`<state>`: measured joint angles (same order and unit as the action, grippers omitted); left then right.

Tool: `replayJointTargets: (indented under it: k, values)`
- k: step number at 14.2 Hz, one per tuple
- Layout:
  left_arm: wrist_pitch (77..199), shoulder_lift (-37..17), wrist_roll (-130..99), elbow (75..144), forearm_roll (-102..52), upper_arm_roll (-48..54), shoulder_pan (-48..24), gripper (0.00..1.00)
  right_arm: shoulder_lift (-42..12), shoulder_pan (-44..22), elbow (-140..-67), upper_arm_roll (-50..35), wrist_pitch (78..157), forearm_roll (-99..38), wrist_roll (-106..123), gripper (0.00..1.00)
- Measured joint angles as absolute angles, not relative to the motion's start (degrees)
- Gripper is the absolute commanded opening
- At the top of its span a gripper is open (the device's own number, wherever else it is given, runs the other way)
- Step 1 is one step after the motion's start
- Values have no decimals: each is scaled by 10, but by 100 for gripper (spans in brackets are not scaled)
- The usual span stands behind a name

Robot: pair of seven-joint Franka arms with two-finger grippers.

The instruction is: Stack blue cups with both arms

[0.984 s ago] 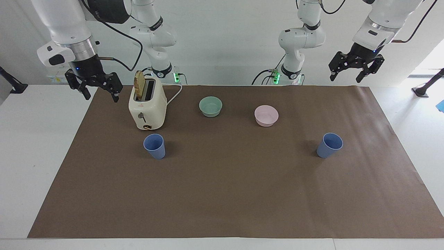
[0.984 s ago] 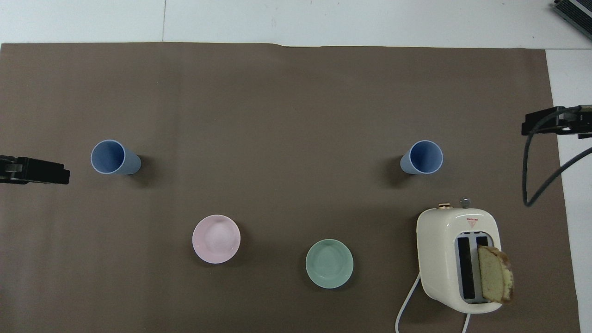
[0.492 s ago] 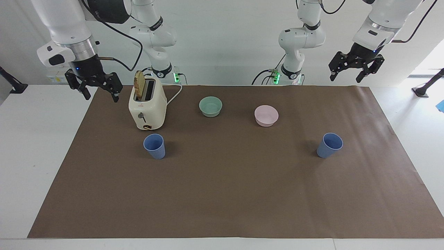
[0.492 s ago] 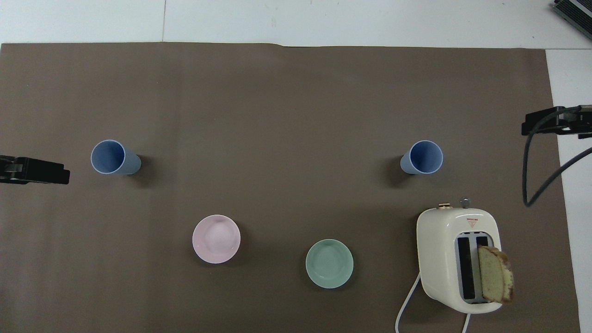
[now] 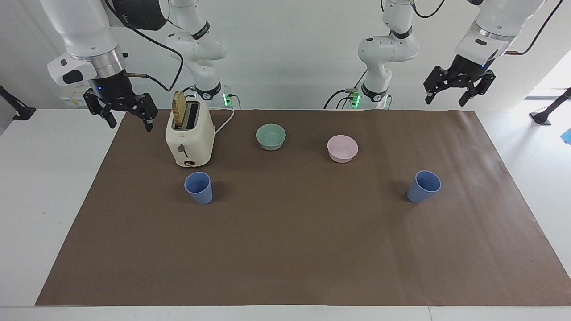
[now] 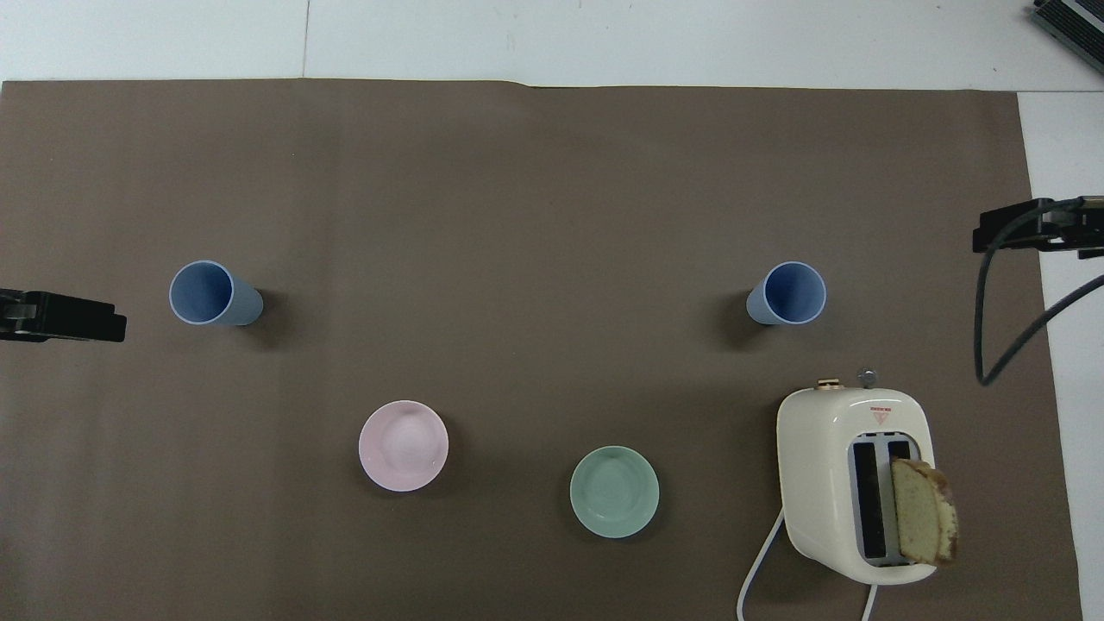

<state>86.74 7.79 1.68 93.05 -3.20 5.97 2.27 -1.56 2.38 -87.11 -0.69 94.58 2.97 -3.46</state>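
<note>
Hands (image 5: 448,92) (image 5: 128,117) spread, blue cups (image 5: 199,187) (image 5: 423,186) upright

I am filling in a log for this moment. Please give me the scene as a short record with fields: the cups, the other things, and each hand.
cup one: blue cup, upright on the brown mat, just in front of the toaster
cup two: blue cup, upright, toward the left arm's end
stacked: no, the cups stand apart
bowls: green bowl and pink bowl, nearer the robots than the cups
toaster: a bread slice stands in one slot
left hand: open, empty, raised
right hand: open, empty, raised beside the toaster
</note>
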Motion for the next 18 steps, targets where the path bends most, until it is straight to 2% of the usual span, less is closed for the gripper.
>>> replayJointTargets:
  k: [6,12,18]
  values:
    - [924,62,17,955,-32,58,69,100,-16,24,-871,-7,946,30,-35,100]
    - [1041,-7,15,1010,-32,55,109,100,-16,24,-871,-7,946,30,-35,100]
    - [1144,-54,-8,1083,-32,55,119,100,-16,24,-871,-7,946,30,-35,100]
